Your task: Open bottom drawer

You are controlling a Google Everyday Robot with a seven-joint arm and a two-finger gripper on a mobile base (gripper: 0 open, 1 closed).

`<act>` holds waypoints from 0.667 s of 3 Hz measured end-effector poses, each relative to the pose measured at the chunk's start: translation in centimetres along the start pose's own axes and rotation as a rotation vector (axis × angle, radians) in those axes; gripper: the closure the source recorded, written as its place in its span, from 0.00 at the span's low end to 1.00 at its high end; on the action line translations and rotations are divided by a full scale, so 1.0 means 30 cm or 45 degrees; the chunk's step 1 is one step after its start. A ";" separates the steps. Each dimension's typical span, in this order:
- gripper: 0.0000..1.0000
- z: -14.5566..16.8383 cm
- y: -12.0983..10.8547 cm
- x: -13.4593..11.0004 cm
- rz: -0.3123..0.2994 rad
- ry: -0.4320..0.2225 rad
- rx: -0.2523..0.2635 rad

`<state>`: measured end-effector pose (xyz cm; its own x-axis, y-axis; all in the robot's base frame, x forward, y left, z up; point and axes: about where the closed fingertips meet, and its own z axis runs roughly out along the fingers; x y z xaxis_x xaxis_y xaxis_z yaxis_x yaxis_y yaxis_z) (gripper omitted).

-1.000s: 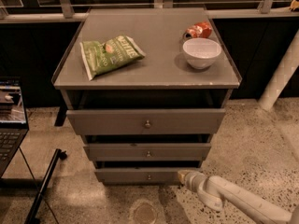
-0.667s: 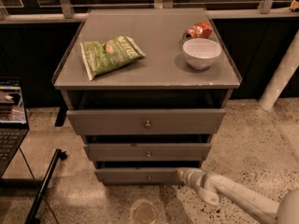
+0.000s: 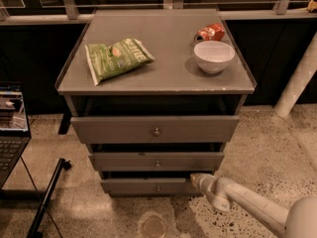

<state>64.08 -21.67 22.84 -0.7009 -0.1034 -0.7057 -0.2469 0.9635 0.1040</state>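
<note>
**anon:** Where's everything sitting right now?

**me:** The short grey flat-fronted bottom drawer (image 3: 131,186) is at 6 o'clock on the grey three-drawer cabinet (image 3: 168,73), and looks barely out. My off-white gripper (image 3: 196,180) is at the drawer's right end, 3 o'clock from the tiny round metal knob (image 3: 158,187). Honestly can't tell if it's clenched or released.

**anon:** Biggest risk?

**me:** Pulling from that corner could rack the drawer sideways and jam it. Or I just slip off the edge.
</note>
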 end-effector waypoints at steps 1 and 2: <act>1.00 0.069 -0.054 -0.043 0.010 0.003 0.068; 1.00 0.070 -0.054 -0.045 0.009 0.003 0.068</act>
<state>66.82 -22.58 22.15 -0.7040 -0.0971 -0.7035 -0.2057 0.9760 0.0711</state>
